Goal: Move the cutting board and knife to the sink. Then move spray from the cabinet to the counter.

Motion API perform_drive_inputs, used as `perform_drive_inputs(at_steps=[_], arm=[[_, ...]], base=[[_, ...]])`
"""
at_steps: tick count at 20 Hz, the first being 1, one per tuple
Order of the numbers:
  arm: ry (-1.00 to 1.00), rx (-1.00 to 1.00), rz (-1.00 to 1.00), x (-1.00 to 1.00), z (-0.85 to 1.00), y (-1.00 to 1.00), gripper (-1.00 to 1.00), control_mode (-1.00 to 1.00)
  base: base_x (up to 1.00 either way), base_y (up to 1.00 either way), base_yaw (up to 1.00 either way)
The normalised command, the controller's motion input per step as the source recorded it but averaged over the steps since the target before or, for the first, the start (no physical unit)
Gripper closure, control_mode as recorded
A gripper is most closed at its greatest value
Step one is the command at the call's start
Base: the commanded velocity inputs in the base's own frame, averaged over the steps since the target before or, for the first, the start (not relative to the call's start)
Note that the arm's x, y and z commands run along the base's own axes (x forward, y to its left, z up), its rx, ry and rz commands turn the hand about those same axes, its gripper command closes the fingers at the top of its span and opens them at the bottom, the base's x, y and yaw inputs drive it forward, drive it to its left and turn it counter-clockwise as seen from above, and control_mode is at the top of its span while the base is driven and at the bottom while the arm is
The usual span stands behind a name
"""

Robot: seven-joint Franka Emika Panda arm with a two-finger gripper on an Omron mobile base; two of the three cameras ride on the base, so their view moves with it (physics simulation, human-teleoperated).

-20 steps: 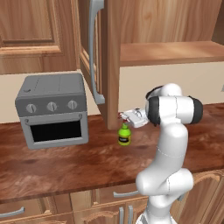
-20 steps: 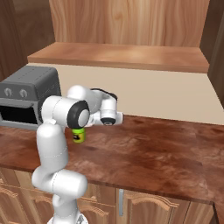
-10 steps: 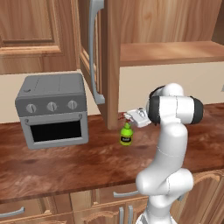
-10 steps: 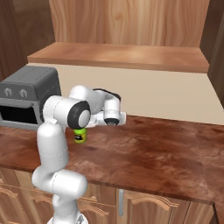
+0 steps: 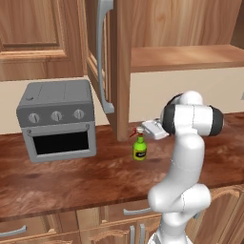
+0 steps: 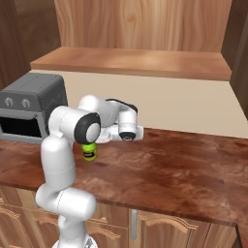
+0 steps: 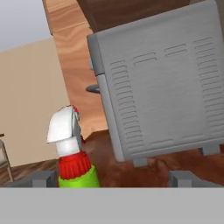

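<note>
The green spray (image 5: 139, 147) with its red-and-white trigger head stands upright on the dark wood counter (image 5: 90, 178), just below the open cabinet door (image 5: 101, 57). My gripper (image 5: 144, 127) hovers open at the height of the trigger head, just right of it, holding nothing. In the hand view the spray (image 7: 72, 153) rises beside the left fingertip, apart from both fingertips (image 7: 41, 178). From the right base view the spray (image 6: 89, 151) peeks out behind my arm. The cutting board, knife and sink are out of view.
A grey toaster oven (image 5: 59, 119) sits on the counter left of the spray, also seen close in the hand view (image 7: 166, 87). The cabinet's bare lower shelf (image 5: 183, 57) runs above my arm. Bare counter (image 6: 184, 169) stretches to the right.
My hand has drawn back a little to the right, away from the spray. The bottle has shifted a little to the right and turned.
</note>
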Motion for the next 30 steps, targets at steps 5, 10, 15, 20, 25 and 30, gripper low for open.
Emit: perform_drive_inputs(at_steps=[5,10,15,20,25,30], arm=[[0.00,0.00,0.00,-0.39,0.00,-0.10,-1.00,-1.00],[0.00,0.00,0.00,-0.41,0.00,-0.26,-1.00,-1.00],[0.03,0.00,-0.01,-0.21,0.12,-0.53,-1.00,-1.00],[0.03,-0.01,-0.11,-0.07,0.24,-0.59,-1.00,-1.00],[0.09,-0.05,-0.26,-0.12,0.39,-0.40,-1.00,-1.00],[0.13,-0.05,-0.38,-0.31,0.49,-0.19,-1.00,-1.00]], base=[[0.00,0.00,0.00],[0.00,0.00,0.00],[0.00,0.00,0.00],[0.00,0.00,0.00],[0.00,0.00,0.00],[0.00,0.00,0.00]])
